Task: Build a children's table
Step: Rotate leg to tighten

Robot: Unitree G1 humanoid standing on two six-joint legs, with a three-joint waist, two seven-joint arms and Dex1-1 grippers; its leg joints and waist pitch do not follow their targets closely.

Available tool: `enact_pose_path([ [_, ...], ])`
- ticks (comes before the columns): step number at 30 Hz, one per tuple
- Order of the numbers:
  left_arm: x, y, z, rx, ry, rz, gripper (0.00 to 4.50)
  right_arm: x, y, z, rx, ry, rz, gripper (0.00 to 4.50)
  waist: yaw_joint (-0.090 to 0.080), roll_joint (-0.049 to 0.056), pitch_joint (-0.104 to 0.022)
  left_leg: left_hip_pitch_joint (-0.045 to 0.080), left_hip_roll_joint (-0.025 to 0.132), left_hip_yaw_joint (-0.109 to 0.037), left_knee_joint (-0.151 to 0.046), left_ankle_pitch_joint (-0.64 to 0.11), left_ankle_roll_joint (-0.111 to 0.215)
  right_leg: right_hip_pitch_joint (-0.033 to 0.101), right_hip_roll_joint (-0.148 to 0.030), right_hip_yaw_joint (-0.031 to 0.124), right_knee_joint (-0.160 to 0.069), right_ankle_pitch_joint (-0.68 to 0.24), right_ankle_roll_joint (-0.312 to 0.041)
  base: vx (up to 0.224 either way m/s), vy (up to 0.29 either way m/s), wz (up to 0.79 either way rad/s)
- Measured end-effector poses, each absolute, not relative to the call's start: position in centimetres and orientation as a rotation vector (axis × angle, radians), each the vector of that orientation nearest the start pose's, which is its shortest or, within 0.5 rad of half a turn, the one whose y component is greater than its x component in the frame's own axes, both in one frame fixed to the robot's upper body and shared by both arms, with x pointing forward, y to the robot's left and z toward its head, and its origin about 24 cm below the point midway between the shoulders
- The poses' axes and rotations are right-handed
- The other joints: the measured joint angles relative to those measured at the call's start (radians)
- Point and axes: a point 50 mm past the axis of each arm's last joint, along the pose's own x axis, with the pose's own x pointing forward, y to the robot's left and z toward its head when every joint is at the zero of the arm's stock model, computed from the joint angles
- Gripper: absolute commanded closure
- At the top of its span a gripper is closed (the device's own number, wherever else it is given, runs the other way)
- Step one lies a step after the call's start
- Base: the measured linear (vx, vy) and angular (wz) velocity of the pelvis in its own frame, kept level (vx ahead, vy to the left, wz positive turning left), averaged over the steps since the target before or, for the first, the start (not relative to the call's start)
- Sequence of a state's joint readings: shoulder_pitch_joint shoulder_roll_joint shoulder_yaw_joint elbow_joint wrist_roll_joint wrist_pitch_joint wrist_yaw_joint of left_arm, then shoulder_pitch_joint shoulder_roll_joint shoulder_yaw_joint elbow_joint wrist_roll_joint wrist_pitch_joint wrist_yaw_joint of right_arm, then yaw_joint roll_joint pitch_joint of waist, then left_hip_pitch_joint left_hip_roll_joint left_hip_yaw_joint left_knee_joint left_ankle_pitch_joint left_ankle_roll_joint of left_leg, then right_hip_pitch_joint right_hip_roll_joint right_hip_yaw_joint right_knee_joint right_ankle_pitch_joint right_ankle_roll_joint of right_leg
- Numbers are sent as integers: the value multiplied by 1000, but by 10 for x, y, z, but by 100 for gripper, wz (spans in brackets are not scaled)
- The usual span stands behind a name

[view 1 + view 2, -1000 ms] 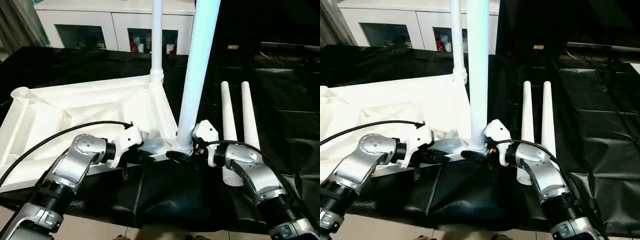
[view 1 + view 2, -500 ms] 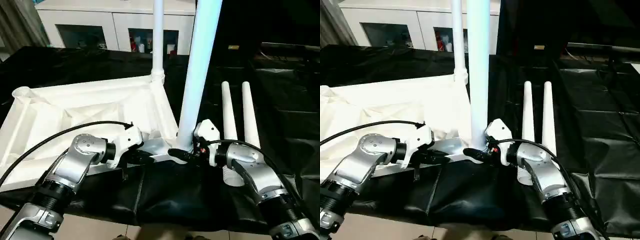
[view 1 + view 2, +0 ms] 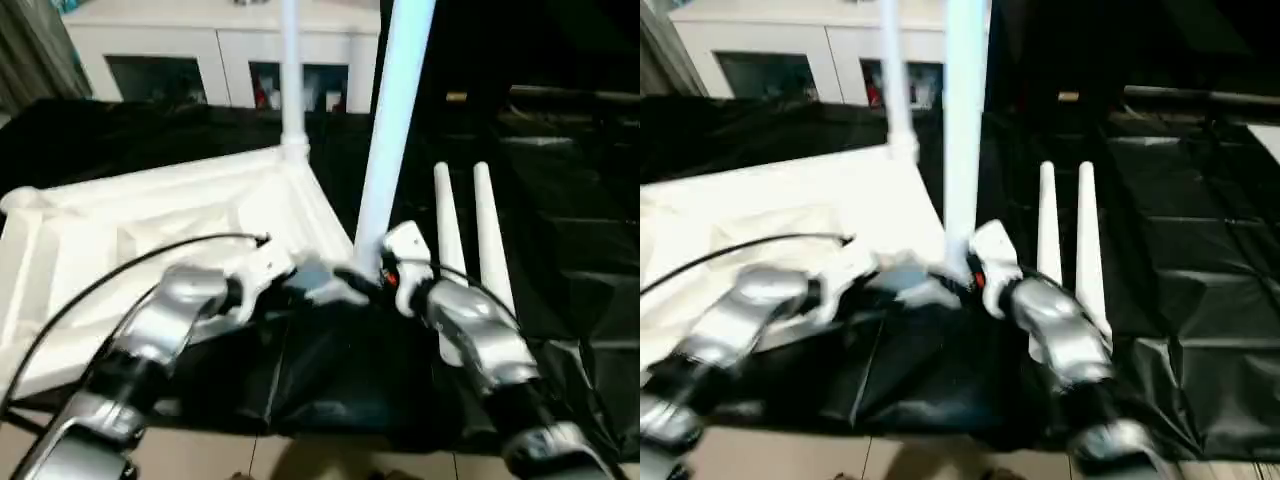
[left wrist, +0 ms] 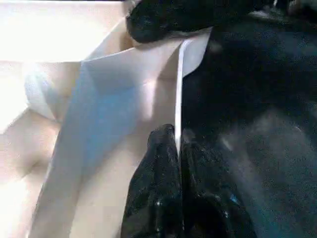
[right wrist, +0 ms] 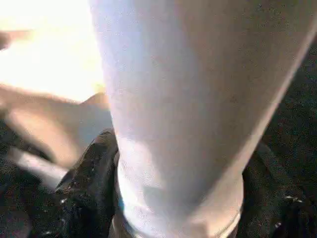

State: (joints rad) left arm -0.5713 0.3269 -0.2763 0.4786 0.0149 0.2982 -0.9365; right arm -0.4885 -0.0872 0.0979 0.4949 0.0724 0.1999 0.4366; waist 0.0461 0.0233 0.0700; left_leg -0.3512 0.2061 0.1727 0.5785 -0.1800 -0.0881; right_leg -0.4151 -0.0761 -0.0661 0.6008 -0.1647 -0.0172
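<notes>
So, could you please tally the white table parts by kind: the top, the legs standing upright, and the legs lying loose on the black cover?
Table top: 1
Legs standing upright, a far one and a near one: 2
Legs lying loose on the black cover, one beside the other: 2
Total: 5
</notes>
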Motion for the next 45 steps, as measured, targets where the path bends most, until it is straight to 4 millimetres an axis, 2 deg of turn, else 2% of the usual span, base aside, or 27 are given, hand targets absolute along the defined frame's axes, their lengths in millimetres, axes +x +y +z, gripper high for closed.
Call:
enact_pose_path([
  [4, 336, 100, 53, 328, 476, -970, 450, 344, -92, 44, -2, 273, 368, 178, 0, 1, 0, 1, -1, 0, 1, 0, -1, 3, -1, 2, -1, 0, 0, 0, 0, 0],
  [10, 344, 77, 51, 319, 478, -916, 450, 354, -88, 42, 16, 278, 141, 178, 6, 2, -2, 1, -2, 0, 0, 0, -1, 8, -1, 2, -6, 0, 1, 0, 0, 0],
  [16, 344, 74, 50, 315, 478, -921, 450, 354, -86, 40, 25, 260, 127, 178, 5, 2, -2, 1, -3, -1, 0, 0, 0, 10, -3, 2, -9, 0, 1, 0, 0, 0],
  [18, 344, 74, 50, 317, 477, -920, 450, 354, -87, 40, 39, 256, 140, 122, 4, 2, -2, 1, -3, -1, 0, 0, 0, 10, -3, 1, -8, 0, 1, 0, 0, 0],
  [20, 346, 80, 50, 324, 473, -895, 450, 354, -83, 41, 101, 248, 185, 106, -1, 2, -2, 1, -3, -1, -1, 0, 0, 10, -3, 1, -8, -1, 1, 0, 0, 0],
  [22, 351, 93, 51, 331, 466, -814, 450, 350, -70, 40, 146, 240, 255, 80, -22, 0, -1, -1, -3, -3, -2, 0, 0, 8, -3, -2, -9, -1, 2, 0, 0, 0],
  [23, 352, 96, 52, 334, 462, -794, 450, 348, -65, 39, 149, 240, 288, 80, -25, 0, -1, -1, -3, -7, -2, 0, 0, 7, -3, -5, -12, -1, 2, -8, 4, -20],
  [26, 353, 103, 53, 346, 449, -783, 450, 345, -62, 38, 131, 229, 346, 57, -25, 0, -1, -3, -3, -7, -6, 0, 0, 5, -2, -5, -13, 0, 1, 0, 0, 0],
  [27, 352, 105, 54, 350, 441, -792, 450, 345, -63, 38, 121, 224, 363, 38, -24, 0, -1, -3, -3, -5, -8, 0, 0, 3, -2, -4, -13, 1, 0, 0, 0, 0],
  [31, 344, 114, 56, 368, 420, -870, 450, 346, -77, 47, 68, 167, 419, 25, -11, 3, -2, -5, -2, -2, -10, 1, 0, -2, -1, -3, -8, 7, -1, 0, 0, 0],
  [32, 342, 117, 56, 376, 411, -894, 450, 347, -80, 51, 50, 148, 439, 12, -10, 3, -1, -6, -1, -2, -11, 1, 0, -3, 0, -4, -8, 5, -1, 0, 0, 0],
  [37, 329, 130, 57, 403, 403, -1022, 450, 349, -99, 69, -64, 75, 509, 12, -5, 4, -1, -6, -1, -1, -12, 1, 0, -4, 0, -3, -7, 2, -2, 0, 0, 0],
  [39, 325, 133, 57, 405, 405, -1055, 450, 343, -102, 70, -97, 73, 571, 12, -4, 4, -1, -7, -1, 0, -12, 1, 0, -4, 0, -3, -8, 1, -2, 0, 0, 0],
  [45, 311, 150, 58, 396, 431, -1158, 450, 306, -121, 56, -174, 199, 957, 12, -1, 3, 0, -7, 0, 0, -12, 0, 0, -4, 0, -3, -9, 0, 0, 0, 0, 0],
])
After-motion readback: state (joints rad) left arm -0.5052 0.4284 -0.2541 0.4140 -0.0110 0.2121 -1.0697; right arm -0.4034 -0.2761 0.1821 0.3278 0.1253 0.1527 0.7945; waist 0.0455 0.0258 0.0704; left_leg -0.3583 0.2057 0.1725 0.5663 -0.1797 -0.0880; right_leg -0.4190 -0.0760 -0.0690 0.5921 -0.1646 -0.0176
